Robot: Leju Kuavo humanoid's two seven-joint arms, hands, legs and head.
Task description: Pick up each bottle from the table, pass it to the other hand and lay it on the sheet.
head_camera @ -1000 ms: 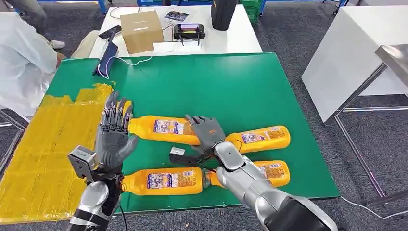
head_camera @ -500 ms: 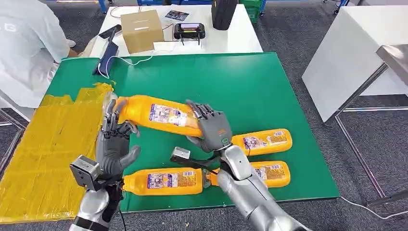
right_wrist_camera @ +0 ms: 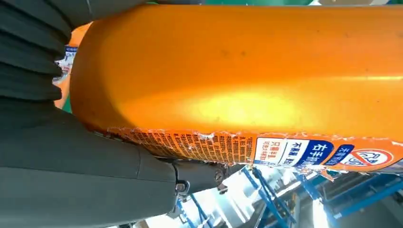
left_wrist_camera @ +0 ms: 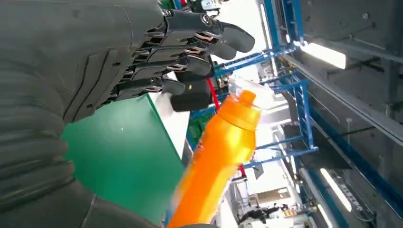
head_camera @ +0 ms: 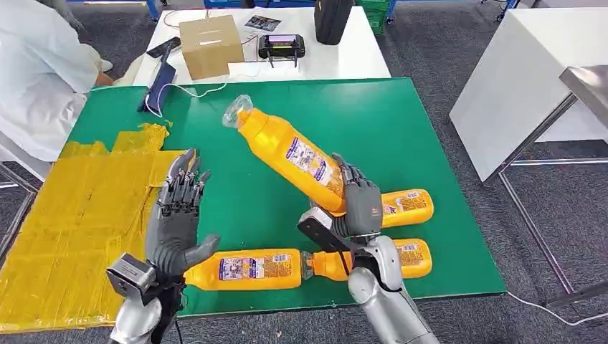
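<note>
From the head view, the right hand (head_camera: 356, 204) grasps an orange bottle (head_camera: 290, 152) near its base and holds it lifted and tilted above the green table (head_camera: 387, 122), its clear cap aimed up and toward the far left. The left hand (head_camera: 176, 218) is raised with its palm up and its fingers spread, holding nothing, well apart from the lifted bottle. I judge the step in hand to be the pass between hands: the pickup is done and the transfer is not yet made. The next move calls for bringing the bottle's neck end and the left palm together, the left fingers closing before the right hand lets go, then laying the bottle on the yellow sheet (head_camera: 79, 215) at the table's left side.

Counted here: four orange bottles in all. One is held, one (head_camera: 244, 269) lies near the front edge just beside the left hand, and two more, one (head_camera: 405, 206) behind the right hand and one (head_camera: 412, 258) near the front right, lie partly hidden by the right arm. No bottle lies on the sheet. A cardboard box (head_camera: 209, 44) and a black handheld device (head_camera: 281, 46) sit on the white table beyond, with a person in white (head_camera: 36, 79) at the far left.

In the left wrist view, the empty left hand's dark fingers (left_wrist_camera: 190, 42) are extended, and the held bottle shows past them, blurred, apart from them.

In the right wrist view, the grey fingers lie along the bottle's label side; the thumb is on the opposite side, mostly out of view.
</note>
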